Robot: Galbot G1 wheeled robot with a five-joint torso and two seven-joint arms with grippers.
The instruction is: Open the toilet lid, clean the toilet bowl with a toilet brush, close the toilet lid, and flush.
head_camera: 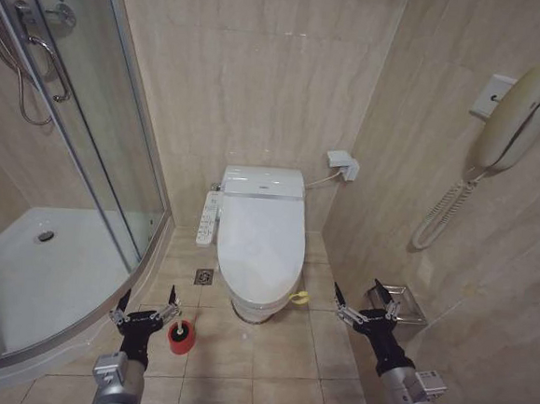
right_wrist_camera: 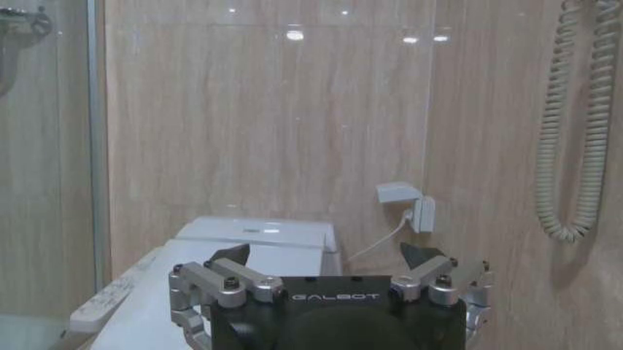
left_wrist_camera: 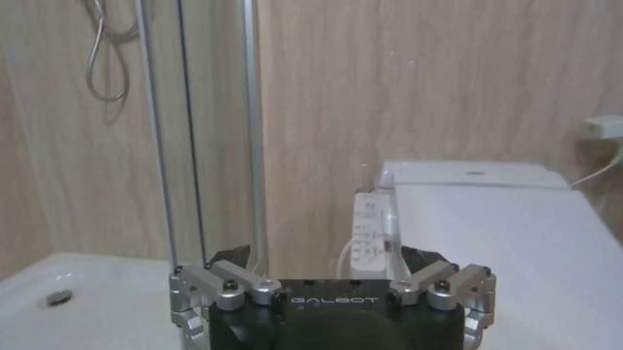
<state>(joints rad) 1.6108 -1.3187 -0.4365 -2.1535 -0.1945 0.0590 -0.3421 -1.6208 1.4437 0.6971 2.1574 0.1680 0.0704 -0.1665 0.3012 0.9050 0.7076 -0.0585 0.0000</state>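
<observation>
Beige tiles cover the walls and floor [head_camera: 248,359] of a small bathroom, with the toilet set against the far wall at the centre. Its toilet lid [head_camera: 260,234] lies shut and flat over the toilet bowl [head_camera: 251,305], and a small yellow-green loop [head_camera: 299,298] hangs at the lid's near right edge. On the bowl's left side sits a white button panel [head_camera: 209,218]. Near and to the left of the bowl, on the floor, stands a small red holder [head_camera: 182,338] with the toilet brush [head_camera: 184,327] upright in it, only its dark top and a short bit of handle showing. Just left of the holder hovers the left gripper [head_camera: 145,309], its fingers spread apart and holding nothing. The right gripper [head_camera: 365,301] hangs to the near right of the bowl, close to the right wall, its fingers likewise spread wide and empty. A floor drain [head_camera: 203,276] lies between the bowl and the shower tray [head_camera: 29,286], which fills the left side behind a curved glass door [head_camera: 88,141]. On the far wall right of the toilet is a white socket box [head_camera: 343,163] with a cable, and a corded wall phone [head_camera: 515,118] hangs on the right wall.
</observation>
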